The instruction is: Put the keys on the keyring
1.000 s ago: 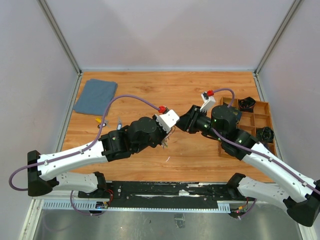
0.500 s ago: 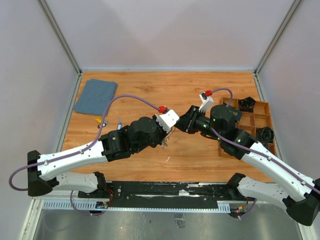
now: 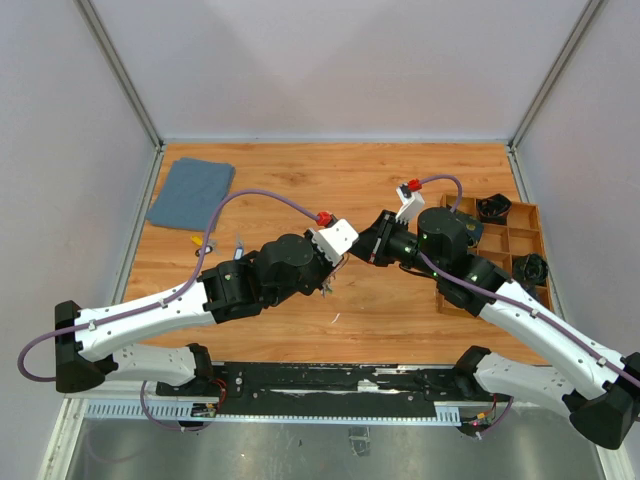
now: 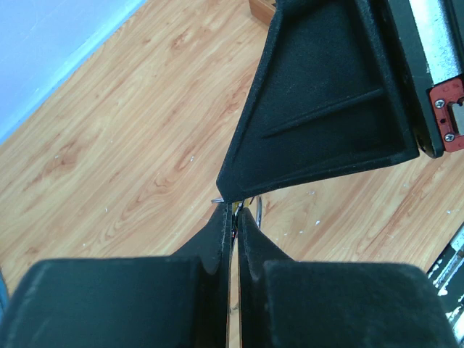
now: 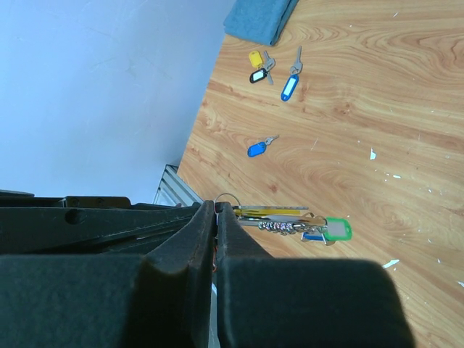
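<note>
My two grippers meet above the middle of the table. The left gripper (image 3: pixel 338 264) (image 4: pixel 235 210) is shut on the keyring, and a bit of silver wire (image 4: pixel 255 206) shows at its tips. The right gripper (image 3: pixel 356 252) (image 5: pixel 217 207) is shut on the same keyring (image 5: pixel 228 197), whose loop pokes out past its fingertips. A bunch of keys hangs from it, with a yellow one (image 5: pixel 275 211), a green tag (image 5: pixel 338 230) and a blue tag (image 5: pixel 313 236). Loose keys lie on the table: a blue-headed one (image 5: pixel 257 148), a blue-tagged one (image 5: pixel 290 85) and a yellow one (image 5: pixel 254 57) (image 3: pixel 197 240).
A folded blue cloth (image 3: pixel 190 193) lies at the back left. A wooden compartment tray (image 3: pixel 505 240) with black items (image 3: pixel 493 207) stands at the right edge, close to the right arm. Grey walls enclose the table on three sides.
The right gripper's jaws have closed onto the keyring and it has edged slightly left toward the left gripper. The left gripper has stayed shut in place.
</note>
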Controlling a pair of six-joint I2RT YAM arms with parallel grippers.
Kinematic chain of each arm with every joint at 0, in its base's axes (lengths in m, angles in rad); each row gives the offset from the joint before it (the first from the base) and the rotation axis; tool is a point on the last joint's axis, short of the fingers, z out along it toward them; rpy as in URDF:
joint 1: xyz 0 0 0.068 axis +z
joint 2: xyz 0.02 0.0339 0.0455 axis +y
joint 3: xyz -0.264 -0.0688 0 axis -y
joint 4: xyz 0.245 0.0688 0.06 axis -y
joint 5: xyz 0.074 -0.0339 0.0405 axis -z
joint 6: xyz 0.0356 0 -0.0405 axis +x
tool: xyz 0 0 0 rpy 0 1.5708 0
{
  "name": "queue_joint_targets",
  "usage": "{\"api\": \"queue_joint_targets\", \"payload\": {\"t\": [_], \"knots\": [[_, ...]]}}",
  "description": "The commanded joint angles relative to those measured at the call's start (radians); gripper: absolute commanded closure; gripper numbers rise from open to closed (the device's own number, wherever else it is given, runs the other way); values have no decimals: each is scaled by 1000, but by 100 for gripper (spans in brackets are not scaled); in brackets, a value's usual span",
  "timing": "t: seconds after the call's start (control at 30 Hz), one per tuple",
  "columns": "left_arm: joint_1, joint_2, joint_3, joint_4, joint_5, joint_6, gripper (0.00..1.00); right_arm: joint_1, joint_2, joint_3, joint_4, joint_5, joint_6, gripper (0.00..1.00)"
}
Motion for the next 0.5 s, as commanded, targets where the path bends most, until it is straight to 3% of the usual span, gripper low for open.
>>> {"api": "queue_joint_targets", "payload": {"t": [0.0, 0.07, 0.23, 0.47], "knots": [[-10, -25, 5, 53, -7, 3, 100, -14, -5, 8, -4, -14, 14, 99], [-9, -32, 2, 56, -5, 0, 97, -14, -7, 17, -13, -6, 3, 99], [-9, -44, -9, 71, 14, -4, 73, -16, -18, 29, 9, -7, -12, 99], [-9, -63, -20, 72, 39, -11, 65, -15, -39, 24, 9, 32, -28, 99]]}}
